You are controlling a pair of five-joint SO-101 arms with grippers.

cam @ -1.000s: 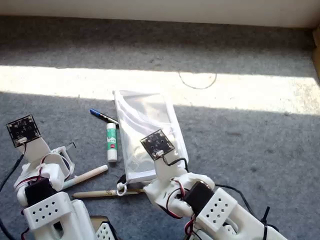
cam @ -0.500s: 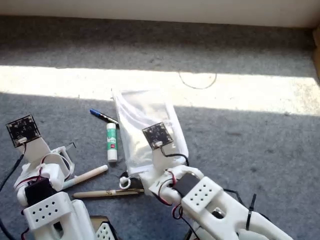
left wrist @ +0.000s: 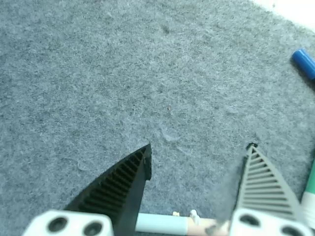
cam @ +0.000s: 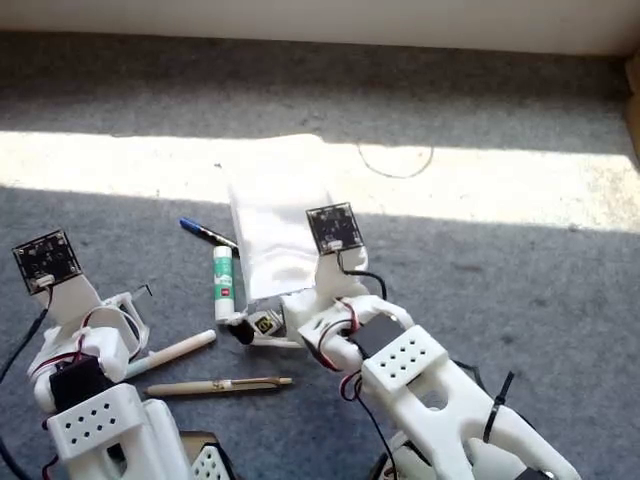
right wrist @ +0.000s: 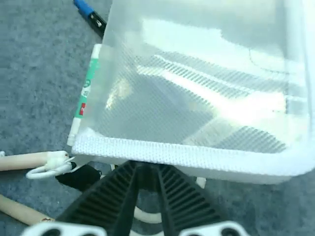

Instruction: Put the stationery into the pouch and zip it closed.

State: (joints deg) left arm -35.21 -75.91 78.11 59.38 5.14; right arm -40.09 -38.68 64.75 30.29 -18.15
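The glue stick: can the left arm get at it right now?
Probably yes: the glue stick lies on the carpet near the open left gripper, with nothing between them.

1. Underfoot there's grey carpet [cam: 520, 300], short and felty, running right across.
2. A wide band of sunlight [cam: 530, 185] cuts over it, with shade on both sides.
3. A pale wall strip [cam: 400, 18] edges the far side.
4. A thin loop of thread [cam: 395, 160] sits in the brightness.
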